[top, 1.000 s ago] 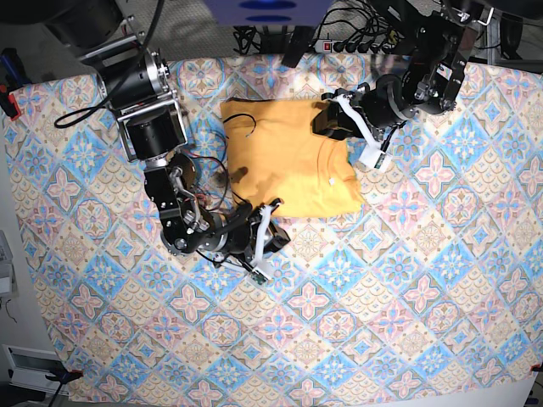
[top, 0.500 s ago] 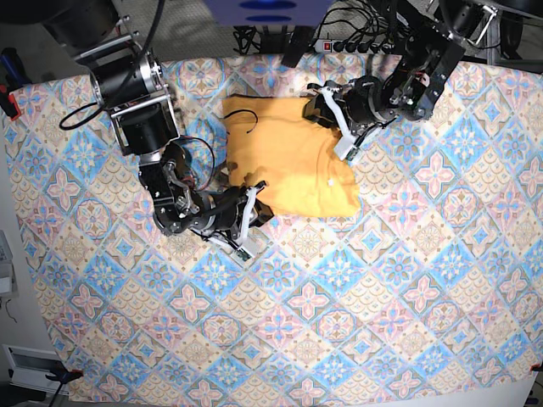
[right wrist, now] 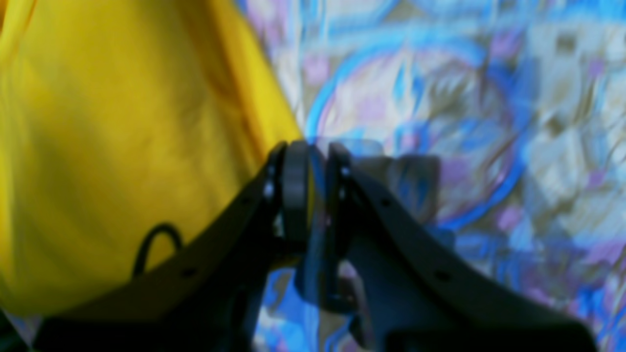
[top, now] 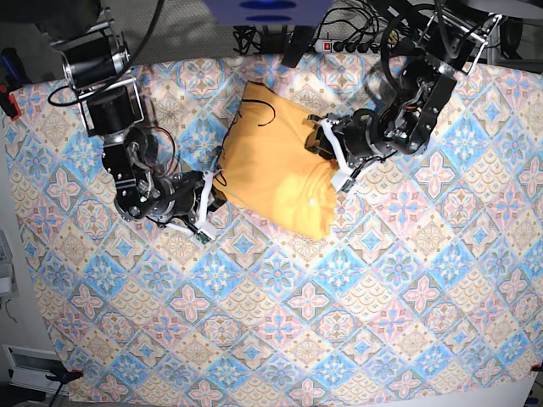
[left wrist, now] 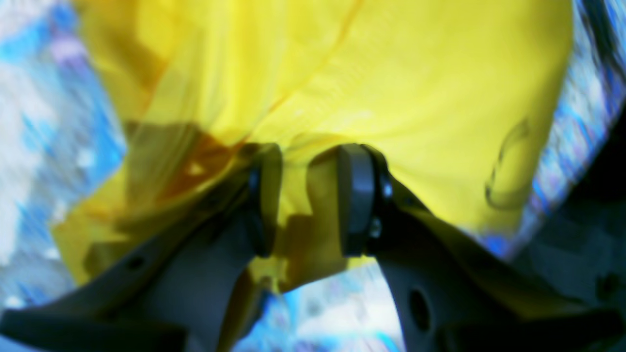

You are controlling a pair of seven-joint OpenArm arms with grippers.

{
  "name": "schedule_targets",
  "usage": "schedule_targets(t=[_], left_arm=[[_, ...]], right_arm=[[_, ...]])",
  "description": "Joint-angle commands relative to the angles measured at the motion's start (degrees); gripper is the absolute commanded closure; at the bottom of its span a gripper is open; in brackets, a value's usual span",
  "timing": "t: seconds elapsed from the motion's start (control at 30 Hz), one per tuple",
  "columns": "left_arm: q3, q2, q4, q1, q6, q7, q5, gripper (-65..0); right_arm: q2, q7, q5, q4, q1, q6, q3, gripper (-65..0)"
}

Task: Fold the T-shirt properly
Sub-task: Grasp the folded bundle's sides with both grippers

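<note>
The pale orange-yellow T-shirt (top: 276, 161) lies bunched and slanted on the upper middle of the tablecloth. A thin dark script loop (top: 259, 114) shows near its top and a small white tag (top: 316, 202) near its lower right. My left gripper (top: 327, 157) is at the shirt's right edge. In the left wrist view (left wrist: 310, 200) its jaws are part open over the shirt (left wrist: 391, 73). My right gripper (top: 216, 188) is at the shirt's left edge. In the right wrist view (right wrist: 313, 190) it is nearly closed on a thin edge of the shirt (right wrist: 122, 146).
The blue-and-pink patterned tablecloth (top: 339, 297) covers the whole table. A power strip (top: 356, 44) and cables lie beyond the left edge. A red clamp (top: 8, 102) sits at the left edge. Both wrist views are blurred.
The right gripper moved left with the shirt held. The right gripper went left and down, the left gripper down. The shirt went from lying wide to a narrower slanted bundle.
</note>
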Motion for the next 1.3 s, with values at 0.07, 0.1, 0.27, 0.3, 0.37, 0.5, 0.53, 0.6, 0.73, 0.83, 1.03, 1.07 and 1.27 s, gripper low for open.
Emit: schedule_targets(t=[0.07, 0.1, 0.27, 0.3, 0.37, 0.5, 0.53, 0.6, 0.73, 0.83, 1.03, 1.07, 1.27], left_arm=[[-0.26, 2.31, -2.11, -3.65, 1.4, -0.32, 5.41, -20.1], [-0.26, 2.84, -3.08, -4.36, 1.4, -0.32, 6.38, -20.1], [-0.35, 6.36, -7.04, -8.75, 1.31, -0.41, 10.6, -20.3], [-0.35, 6.8, -7.12, -9.37, 1.31, -0.41, 11.39, -20.4], [-0.35, 7.33, -7.12, -10.78, 1.31, -0.59, 13.06, -20.5], [-0.17, 8.12, -8.0, -12.89, 1.31, -3.05, 15.43, -20.7], [-0.17, 8.38, -8.35, -13.5, 1.31, -3.14, 15.61, -20.7], [-0.35, 9.17, -9.23, -14.64, 1.31, -3.14, 15.52, -20.3], [-0.53, 9.17, -9.06, -15.26, 1.49, -3.14, 15.52, -20.0], [-0.61, 8.82, -7.91, -15.17, 1.57, -3.23, 15.43, -20.0], [-3.07, 7.06, -1.76, -12.36, 1.57, -1.03, 15.08, -20.0], [-4.57, 6.71, 0.61, -10.86, 1.57, -0.15, 15.08, -20.0], [-15.03, 5.39, 11.51, -0.93, 1.57, 4.51, 15.34, -20.0]], right_arm=[[2.16, -0.49, 0.83, 5.59, -1.13, 0.47, 0.3, -7.5], [2.59, -0.75, 0.83, 6.74, -2.01, 0.47, 0.3, -7.5], [5.32, -1.28, 0.83, 13.24, -6.32, 0.47, 0.3, -7.5], [5.85, -1.28, 0.83, 14.3, -6.94, 0.47, 0.3, -7.5], [6.55, -1.28, 0.83, 15.88, -8.34, 0.47, 0.48, -7.4], [7.08, -1.28, 0.83, 18.52, -12.12, 0.47, 4.7, -7.4], [7.08, -1.28, 0.83, 19.04, -12.83, 0.47, 5.58, -7.4], [7.25, -1.28, 0.83, 20.36, -14.14, 0.47, 6.72, -7.4], [8.31, -1.28, 0.83, 23.62, -16.25, 0.47, 8.13, -7.4], [8.48, -1.19, 0.83, 27.48, -16.78, 0.47, 8.13, -7.4], [8.48, -1.19, 0.83, 35.84, -20.03, 0.47, 10.94, -7.4], [8.4, -1.19, 0.92, 36.98, -20.39, 0.47, 10.94, -7.4], [7.08, -1.19, 1.09, 42.6, -21.26, 0.47, 6.98, -7.4]])
